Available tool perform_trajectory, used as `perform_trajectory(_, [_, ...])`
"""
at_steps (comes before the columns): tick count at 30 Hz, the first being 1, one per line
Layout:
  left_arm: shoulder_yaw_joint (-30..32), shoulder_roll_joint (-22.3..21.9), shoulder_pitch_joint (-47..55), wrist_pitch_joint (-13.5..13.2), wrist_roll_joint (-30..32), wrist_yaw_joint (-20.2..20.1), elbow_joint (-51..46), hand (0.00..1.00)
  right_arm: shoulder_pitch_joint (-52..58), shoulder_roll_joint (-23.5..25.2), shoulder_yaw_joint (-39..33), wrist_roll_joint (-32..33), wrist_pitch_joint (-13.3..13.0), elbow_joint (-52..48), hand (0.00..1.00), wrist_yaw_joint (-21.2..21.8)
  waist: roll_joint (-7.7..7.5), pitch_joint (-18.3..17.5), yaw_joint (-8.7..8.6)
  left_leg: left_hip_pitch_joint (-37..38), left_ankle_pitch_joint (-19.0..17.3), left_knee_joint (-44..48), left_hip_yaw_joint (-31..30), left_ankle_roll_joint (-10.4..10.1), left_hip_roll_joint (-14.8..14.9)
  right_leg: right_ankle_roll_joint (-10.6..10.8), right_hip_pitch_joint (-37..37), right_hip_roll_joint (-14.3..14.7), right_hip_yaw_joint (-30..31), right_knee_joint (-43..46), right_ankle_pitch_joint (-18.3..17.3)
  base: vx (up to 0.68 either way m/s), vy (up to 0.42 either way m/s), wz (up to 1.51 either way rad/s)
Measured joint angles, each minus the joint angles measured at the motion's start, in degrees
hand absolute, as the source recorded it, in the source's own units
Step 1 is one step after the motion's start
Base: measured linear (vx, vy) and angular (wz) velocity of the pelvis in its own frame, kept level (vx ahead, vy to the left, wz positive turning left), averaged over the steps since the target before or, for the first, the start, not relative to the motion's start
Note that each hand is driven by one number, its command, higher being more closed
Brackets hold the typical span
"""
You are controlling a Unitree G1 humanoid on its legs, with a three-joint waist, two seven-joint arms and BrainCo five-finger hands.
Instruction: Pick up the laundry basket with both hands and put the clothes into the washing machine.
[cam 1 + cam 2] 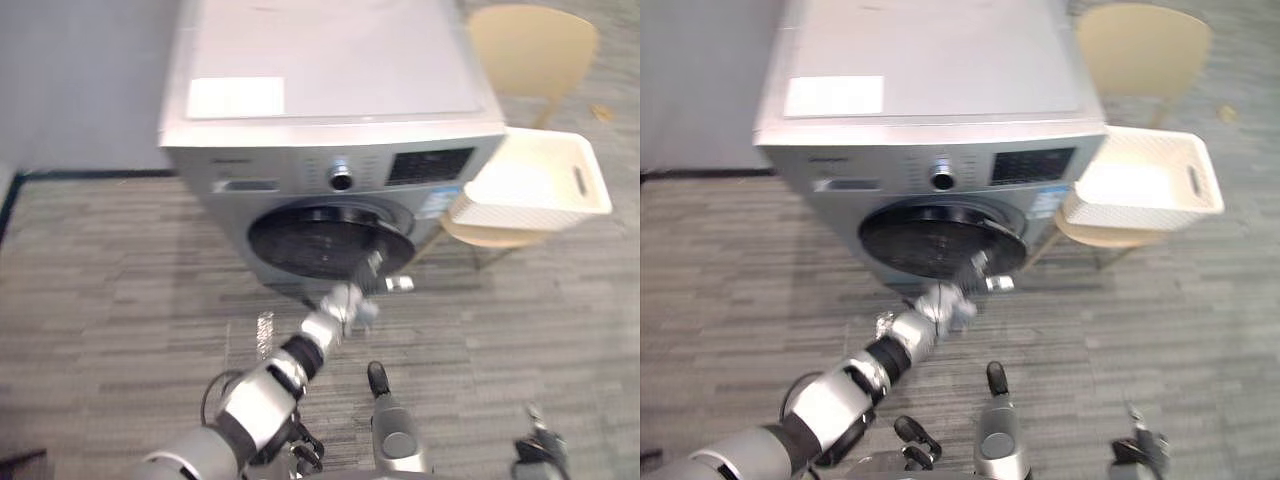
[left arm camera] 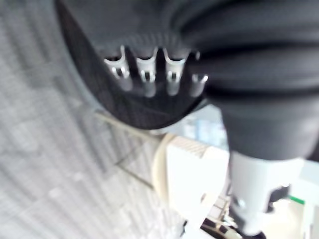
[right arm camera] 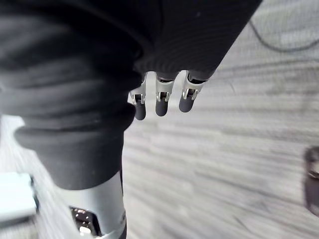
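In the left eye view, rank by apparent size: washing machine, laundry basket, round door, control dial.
1. washing machine
2 and 3. laundry basket and round door: they look about alike, so not ranked
4. control dial

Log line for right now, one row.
left hand: at washing machine door rim | right hand: open, empty, over floor | laundry basket: on chair beside machine, untouched

Washer [image 1: 940,60]: grey, with a white label on top and a knob [image 1: 942,178] on the front.
Door [image 1: 925,242]: round and dark, low on the front.
Left hand [image 1: 945,302]: its fingers reach the door's lower right rim.
Basket [image 1: 1120,213]: white, on the chair, just right of the washer.
Chair [image 1: 1140,45]: tan.
Floor [image 1: 730,270]: grey and striped.
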Motion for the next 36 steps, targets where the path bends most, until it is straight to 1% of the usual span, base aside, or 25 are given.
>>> perform_trajectory(1, [4.78, 3.92, -4.99, -1.08, 0.82, 0.75, -0.04, 0.00, 0.06, -1.11, -5.96, 0.50, -0.22, 4.39, 0.00, -0.02, 0.10, -0.06, -1.01, 0.57, 0.01, -0.13, 0.67, -0.06, 1.01, -0.88, -0.01, 1.20, 0.98, -0.57, 1.02, 0.15, -0.060, -0.61])
perform_trajectory(2, [5.90, 6.02, -6.34, -0.41, 1.06, 0.69, 0.94, 0.00, 0.06, -1.26, -7.85, 0.56, -0.24, 5.89, 0.00, -0.02, 0.13, -0.06, -1.04, 1.10, 0.07, -0.41, 1.00, -0.18, 1.42, -1.10, -0.04, 1.64, 1.32, -0.61, 1.48, 0.16, -0.088, -0.62])
perform_trajectory(3, [4.16, 7.96, -5.56, -0.14, 2.71, -2.30, 1.38, 0.00, 0.62, -1.48, -10.33, 0.79, -0.28, 8.09, 0.00, 0.03, 0.44, -0.22, -0.97, 1.99, 0.10, -0.52, 1.06, -0.49, 2.02, -1.24, 0.35, 2.51, 1.42, -0.52, 1.85, 0.12, -0.101, -0.48])
perform_trajectory(5, [7.43, 8.33, -2.14, -0.34, 3.89, -3.04, 2.16, 0.00, 0.82, -1.03, -17.25, 0.94, 0.49, 14.08, 0.00, 0.28, 0.68, -0.28, -1.03, 3.91, 0.30, -1.52, 0.12, -0.82, 2.23, -1.25, 1.87, 3.16, 1.11, -0.46, 1.85, 0.10, -0.101, -0.26])
perform_trajectory(7, [10.02, 8.68, -0.62, -0.42, 4.68, -3.28, 1.57, 0.00, 0.82, 0.56, -21.70, 1.01, 1.31, 16.57, 0.00, 0.67, 0.97, -0.28, -1.06, 4.00, 0.35, -2.54, -1.63, -0.88, 1.77, -1.25, 2.02, 2.89, 0.29, -0.51, 1.84, 0.02, -0.062, 0.14])
perform_trajectory(9, [14.03, 10.37, 2.33, -0.85, 4.97, -3.07, -0.40, 0.00, 0.80, 2.61, -25.33, 1.05, 2.57, 18.77, 0.00, 1.18, 1.05, -0.32, -1.03, 4.09, 0.37, -2.68, -3.70, -0.87, 1.22, -1.26, 2.69, 2.50, -1.95, -0.76, 1.84, -0.02, -0.065, 0.40])
perform_trajectory(10, [14.45, 11.34, 2.94, -0.87, 5.01, -2.90, -0.55, 0.00, 0.82, 2.98, -25.99, 1.06, 2.83, 19.22, 0.00, 1.18, 1.08, -0.31, -0.99, 4.10, 0.39, -2.66, -4.38, -0.84, 1.02, -1.26, 3.26, 2.16, -2.50, -1.04, 1.83, -0.07, -0.072, 0.58])
perform_trajectory(11, [16.31, 13.74, 4.81, -0.89, 5.62, -2.54, -0.76, 0.00, 0.74, 3.12, -26.92, 1.15, 3.24, 20.42, 0.00, 1.24, 1.61, -0.77, -0.74, 4.00, 0.40, -2.64, -6.08, -0.81, 0.66, -1.27, 4.30, 1.50, -4.13, -1.65, 1.83, -0.09, -0.057, 0.53])
perform_trajectory(13, [17.44, 15.27, 7.65, -0.89, 6.74, -1.55, -1.84, 0.00, 0.58, 2.99, -26.77, 1.65, 3.25, 20.45, 0.00, 1.35, 2.56, -1.56, -0.55, 3.71, 0.58, -2.64, -7.80, -0.52, 0.35, -1.27, 5.09, 0.98, -5.51, -1.91, 1.83, -0.07, -0.056, 0.54])
perform_trajectory(14, [18.41, 16.04, 11.46, -0.94, 7.19, -1.04, -4.39, 0.00, 0.42, 2.82, -26.01, 2.16, 3.16, 20.31, 0.00, 1.56, 3.36, -2.37, -0.03, 3.81, 0.69, -2.62, -9.08, -0.43, 0.13, -1.31, 6.35, 0.58, -7.05, -2.64, 1.79, -0.05, -0.059, 0.43])
perform_trajectory(15, [18.55, 16.21, 13.26, -1.13, 7.16, -0.78, -5.88, 0.00, 0.35, 2.82, -24.62, 2.27, 3.12, 19.95, 0.00, 1.67, 3.68, -2.54, 0.83, 3.89, 0.75, -2.54, -9.38, -0.46, 0.13, -1.34, 6.66, 0.54, -7.72, -2.63, 1.77, -0.06, -0.079, 0.44])
perform_trajectory(16, [18.53, 16.05, 16.97, -1.44, 7.16, -0.40, -8.67, 0.00, 0.02, 2.86, -21.80, 2.71, 3.07, 18.89, 0.00, 2.16, 4.28, -2.87, 1.40, 3.92, 0.91, -2.37, -10.27, -0.40, 0.12, -1.58, 7.30, 0.41, -8.89, -2.63, 1.60, -0.04, -0.059, 0.19])
perform_trajectory(17, [18.53, 16.05, 16.97, -1.44, 7.16, -0.40, -8.67, 0.00, 0.02, 2.86, -21.80, 2.71, 3.07, 18.89, 0.00, 2.16, 4.28, -2.87, 1.40, 3.92, 0.91, -2.37, -10.27, -0.40, 0.12, -1.58, 7.30, 0.41, -8.89, -2.63, 1.60, -0.06, -0.072, 0.45])
perform_trajectory(18, [18.49, 14.89, 23.33, -2.00, 7.00, -0.43, -12.90, 0.00, -0.66, 3.39, -15.96, 2.80, 2.76, 15.78, 0.00, 2.43, 4.72, -3.21, 2.34, 3.88, 1.36, -2.47, -11.93, -0.25, 0.04, -2.53, 8.26, 0.15, -11.40, -2.61, 0.88, -0.06, -0.072, 0.40])
perform_trajectory(19, [18.48, 13.68, 27.96, -2.58, 6.50, -0.46, -15.32, 0.00, -0.91, 4.35, -12.47, 2.85, 2.25, 12.96, 0.00, 2.58, 4.67, -3.66, 3.47, 3.63, 1.73, -2.66, -12.63, -0.34, -0.06, -2.70, 8.36, 0.05, -12.51, -2.58, 0.32, -0.07, -0.077, 0.47])
perform_trajectory(22, [18.38, 10.39, 37.76, -2.87, 4.17, -0.55, -16.65, 0.00, -1.30, 6.77, -6.00, 2.77, 0.94, 9.07, 0.00, 2.63, 4.61, -4.18, 4.40, 3.59, 3.69, -4.53, -15.57, -0.49, -0.19, -3.02, 9.57, 0.09, -16.18, -2.57, -0.72, -0.06, -0.092, 0.52])
perform_trajectory(24, [18.66, 7.94, 44.42, -2.85, 2.21, -0.54, -16.55, 0.00, -1.66, 8.80, -3.49, 2.76, 0.44, 8.82, 0.00, 2.51, 4.32, -4.59, 5.79, 3.73, 4.58, -5.34, -17.52, -0.91, -0.08, -2.98, 10.41, 0.51, -17.94, -2.56, -1.20, -0.04, -0.081, 0.53])
perform_trajectory(25, [19.67, 6.44, 48.20, -2.80, 1.30, -0.53, -15.93, 0.00, -1.66, 10.14, -1.61, 2.77, 0.36, 8.89, 0.00, 2.39, 4.20, -4.77, 7.22, 3.95, 5.19, -5.87, -18.12, -1.04, 0.22, -3.16, 11.00, 0.85, -18.90, -2.57, -1.44, -0.04, -0.080, 0.43])
perform_trajectory(27, [22.77, 4.53, 52.01, -2.73, 0.16, -0.53, -12.19, 0.00, -1.66, 11.60, 1.19, 2.77, 0.35, 9.07, 0.00, 2.28, 4.12, -4.96, 8.57, 4.37, 5.91, -6.38, -19.71, -1.29, 0.52, -3.35, 12.30, 1.10, -20.83, -2.57, -1.85, -0.04, -0.069, 0.50])
perform_trajectory(28, [26.06, 3.88, 53.52, -2.24, 0.25, -0.45, -6.77, 0.00, -1.94, 12.00, 2.81, 2.74, 0.40, 9.54, 0.00, 2.26, 4.15, -5.18, 9.74, 4.73, 6.15, -6.46, -20.85, -1.37, 0.62, -3.43, 13.39, 1.16, -21.85, -2.57, -2.09, -0.04, -0.042, 0.36])
perform_trajectory(29, [27.61, 3.80, 53.99, -1.96, 0.33, -0.40, -4.26, 0.00, -2.03, 11.95, 3.40, 2.65, 0.43, 9.59, 0.00, 2.24, 4.16, -5.24, 10.35, 5.06, 6.18, -6.51, -21.01, -1.40, 0.64, -3.43, 13.87, 1.16, -22.45, -2.57, -2.18, -0.04, -0.040, 0.43])
perform_trajectory(32, [36.88, 5.27, 54.30, -0.77, 1.11, -0.56, 4.11, 0.00, -3.53, 10.89, 4.84, 1.38, 0.51, 12.46, 0.00, 2.24, 4.00, -6.56, 11.02, 6.35, 7.20, -7.65, -23.81, -1.25, 0.33, -3.32, 16.17, 1.04, -24.47, -2.59, -2.71, -0.06, -0.027, 0.36])
perform_trajectory(33, [38.45, 5.50, 54.71, -0.60, 1.68, -0.57, 5.51, 0.00, -3.70, 10.71, 4.93, 1.33, 0.51, 12.98, 0.00, 2.30, 3.98, -6.76, 11.39, 6.59, 7.20, -7.66, -23.90, -1.25, 0.29, -3.19, 16.42, 1.00, -24.56, -2.57, -2.81, -0.06, -0.020, 0.07])
perform_trajectory(35, [45.08, 5.69, 56.84, 1.12, 4.97, -0.62, 7.76, 0.00, -3.82, 9.92, 7.17, -1.36, 0.94, 14.61, 0.00, 2.31, 3.75, -7.67, 12.19, 7.07, 7.25, -7.75, -24.83, -1.21, 0.18, -2.97, 17.25, 0.91, -25.60, -2.57, -3.07, -0.06, -0.030, 0.16])
perform_trajectory(36, [45.78, 5.87, 57.77, 1.70, 6.84, -0.60, 8.20, 0.00, -3.81, 9.64, 7.98, -2.99, 1.11, 15.31, 0.00, 2.37, 3.68, -8.04, 12.52, 7.12, 7.25, -7.76, -25.37, -1.21, 0.14, -2.92, 17.41, 0.90, -25.87, -2.57, -3.17, -0.07, -0.033, 0.23])
